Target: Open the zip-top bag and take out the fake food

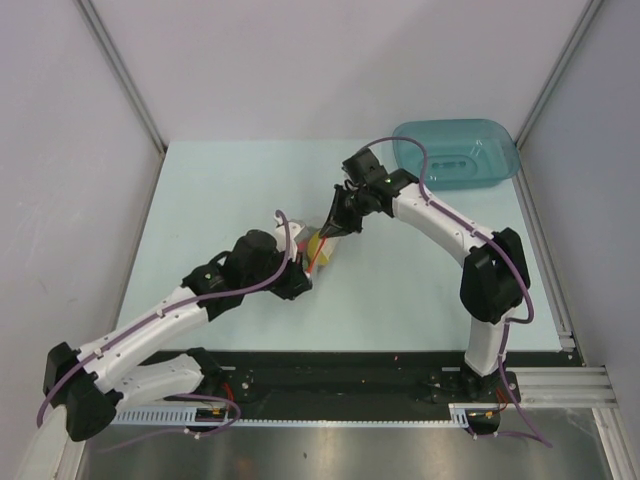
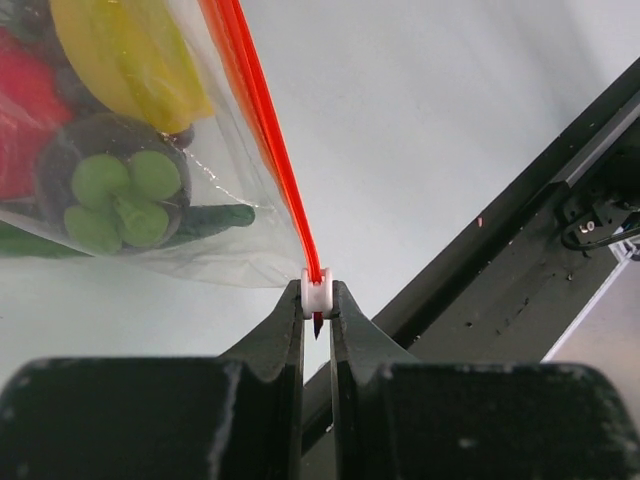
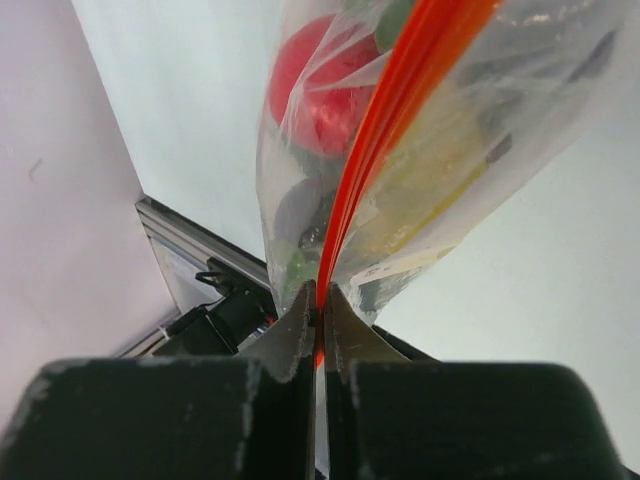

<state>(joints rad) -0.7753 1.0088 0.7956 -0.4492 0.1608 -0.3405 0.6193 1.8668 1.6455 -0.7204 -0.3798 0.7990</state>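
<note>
Pale walls [image 1: 300,60] enclose a light desk [image 1: 400,300]; the left arm [image 1: 160,320] stretches low and diagonally from its near-left base, while the right arm [image 1: 450,225] rises, bends at the elbow and reaches back toward the centre, with a teal tray [image 1: 455,155] at the far right corner. Between them, near the desk's middle, the zip-top bag [image 1: 322,245] is held taut, holding the fake food [image 2: 120,150] in red, yellow, green and dark pieces. The left fingers [image 2: 285,330] are pinched on the white slider tab [image 2: 317,292] of the orange zipper strip [image 2: 260,120], and the right fingers [image 3: 295,330] are clamped on that strip at the bag's far end.
</note>
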